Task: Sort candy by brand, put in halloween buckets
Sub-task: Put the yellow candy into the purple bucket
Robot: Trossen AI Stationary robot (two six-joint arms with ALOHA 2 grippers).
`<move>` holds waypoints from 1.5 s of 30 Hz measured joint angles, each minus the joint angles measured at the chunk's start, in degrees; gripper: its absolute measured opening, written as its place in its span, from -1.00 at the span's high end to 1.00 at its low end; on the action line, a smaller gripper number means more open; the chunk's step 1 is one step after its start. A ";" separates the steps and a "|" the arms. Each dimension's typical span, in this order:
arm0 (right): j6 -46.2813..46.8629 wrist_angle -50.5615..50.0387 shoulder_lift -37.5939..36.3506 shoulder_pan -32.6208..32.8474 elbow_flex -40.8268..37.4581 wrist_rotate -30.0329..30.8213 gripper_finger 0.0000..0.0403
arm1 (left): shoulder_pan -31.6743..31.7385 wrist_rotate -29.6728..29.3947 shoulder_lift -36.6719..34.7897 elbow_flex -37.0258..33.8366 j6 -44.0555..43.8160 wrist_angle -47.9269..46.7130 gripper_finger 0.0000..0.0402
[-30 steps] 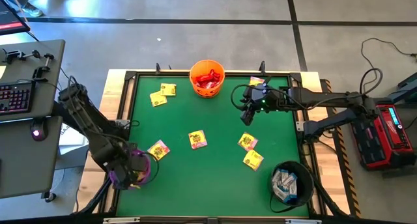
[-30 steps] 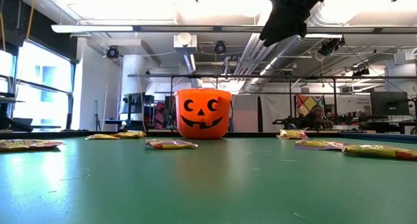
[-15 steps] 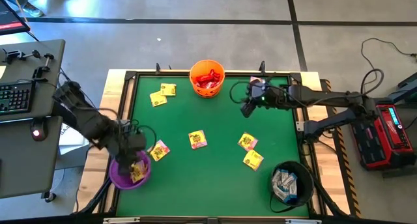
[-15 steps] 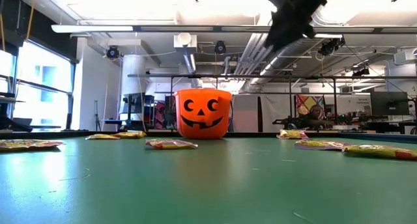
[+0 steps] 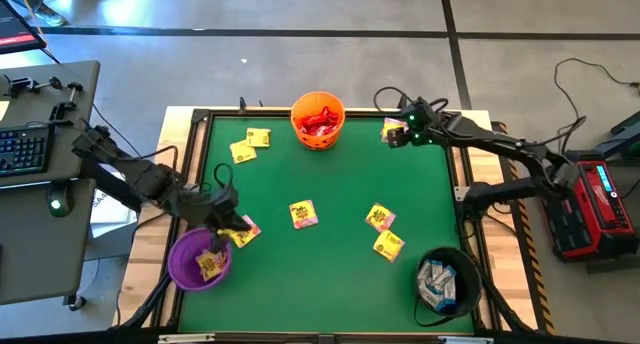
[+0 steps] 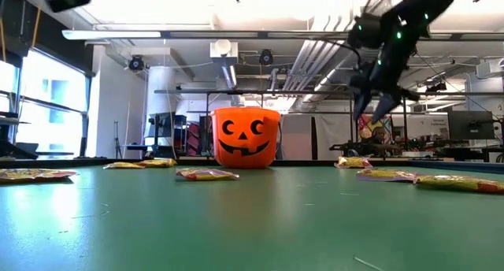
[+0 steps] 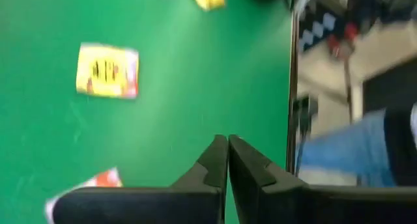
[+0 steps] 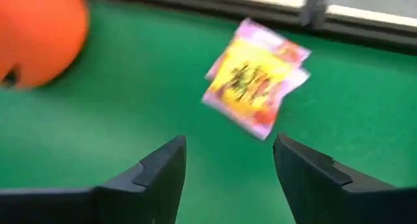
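Candy packets lie scattered on the green bench [image 5: 330, 254]: eight yellow ones are loose on the felt. Counting outward from the left end effector [image 5: 228, 222], which is clenched with nothing between its fingers at about 8 o'clock, one packet [image 5: 244, 230] sits just beside it, one [image 5: 303, 214] lies near the centre, and two [image 5: 250, 145] rest at 11 o'clock. The right end effector [image 5: 396, 134] hovers released at 1 o'clock, just beside two overlapping packets; two more [image 5: 384, 232] lie at 4 o'clock. There are three buckets: the purple bucket [image 5: 197, 261] at 8 o'clock holds yellow packets, the orange bucket [image 5: 318, 119] at 12 o'clock holds red pieces, and the black bucket [image 5: 446, 279] at 5 o'clock holds white-blue ones.
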 joint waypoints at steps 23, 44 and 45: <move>8.09 22.95 19.22 -7.70 -8.48 2.83 0.03 | 13.59 -6.17 0.44 -3.42 10.05 17.22 0.96; 1.86 13.66 7.67 -6.24 -6.29 -2.31 0.99 | 16.34 -11.67 0.48 -3.42 8.44 18.18 0.96; 1.57 13.08 5.83 -5.65 -5.97 -3.01 0.99 | 17.07 -11.67 0.48 -3.42 7.64 18.43 0.96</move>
